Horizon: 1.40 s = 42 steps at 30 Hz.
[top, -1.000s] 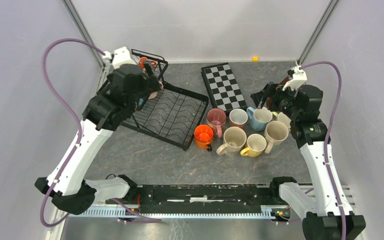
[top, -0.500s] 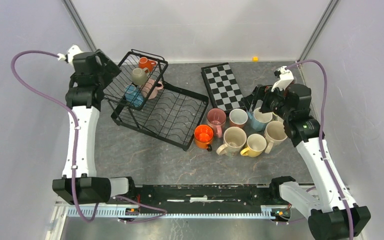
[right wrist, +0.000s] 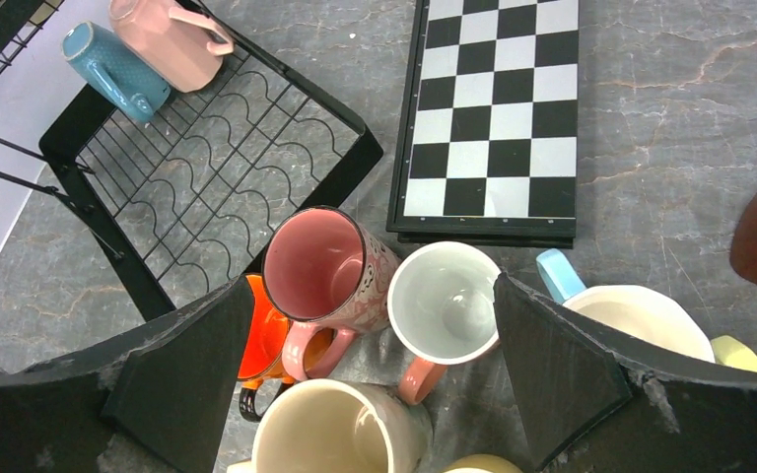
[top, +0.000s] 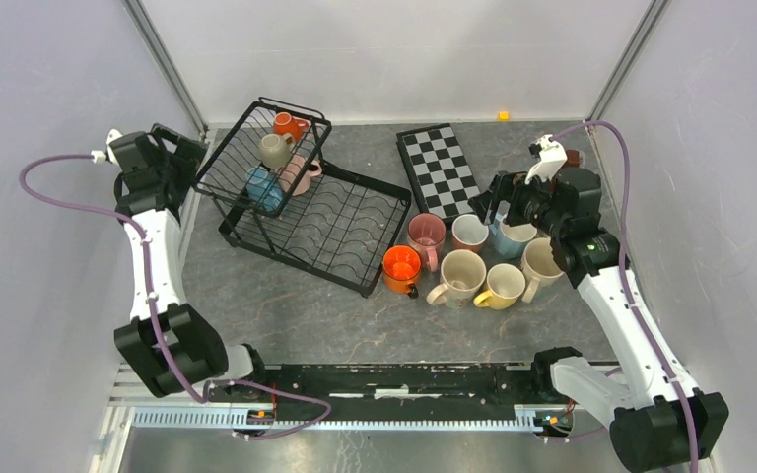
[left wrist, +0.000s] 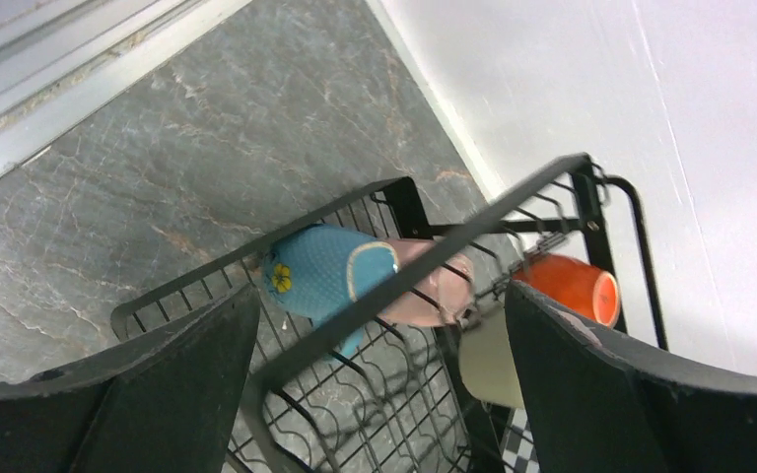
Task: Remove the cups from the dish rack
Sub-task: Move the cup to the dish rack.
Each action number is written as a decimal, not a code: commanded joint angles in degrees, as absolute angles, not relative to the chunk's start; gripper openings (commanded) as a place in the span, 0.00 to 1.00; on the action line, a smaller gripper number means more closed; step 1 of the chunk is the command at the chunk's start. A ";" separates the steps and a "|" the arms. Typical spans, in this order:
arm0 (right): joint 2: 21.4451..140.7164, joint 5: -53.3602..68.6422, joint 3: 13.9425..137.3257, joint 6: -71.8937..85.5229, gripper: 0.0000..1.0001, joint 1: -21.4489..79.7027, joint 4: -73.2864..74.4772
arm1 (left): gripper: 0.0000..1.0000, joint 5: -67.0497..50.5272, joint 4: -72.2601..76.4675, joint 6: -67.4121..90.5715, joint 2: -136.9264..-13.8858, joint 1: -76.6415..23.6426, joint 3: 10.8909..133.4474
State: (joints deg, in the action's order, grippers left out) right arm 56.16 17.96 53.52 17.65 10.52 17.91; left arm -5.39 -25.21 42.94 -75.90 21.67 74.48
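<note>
My left fingers (left wrist: 128,394) are spread wide and empty at the upper left of the overhead frame, just beside the dish rack (top: 340,232), which holds four cups (top: 259,185): orange, beige, blue and pink. My right fingers (right wrist: 572,374) are spread and empty too, right of centre above the other cups (top: 461,274) clustered on the worktop (top: 286,315) below the checkerboard (top: 441,169).

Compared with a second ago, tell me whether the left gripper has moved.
Yes. The left gripper swung left, from over the dish rack to beside its left edge.
</note>
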 commanded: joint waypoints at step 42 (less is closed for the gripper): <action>60.02 15.34 48.53 17.46 0.98 18.54 6.54 | 0.60 -13.00 37.98 92.90 -91.16 27.43 38.26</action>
State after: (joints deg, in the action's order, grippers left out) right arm 59.31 16.23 48.90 17.69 17.54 10.17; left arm -12.64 29.61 90.00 -89.95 28.64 39.51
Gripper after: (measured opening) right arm 0.982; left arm 0.606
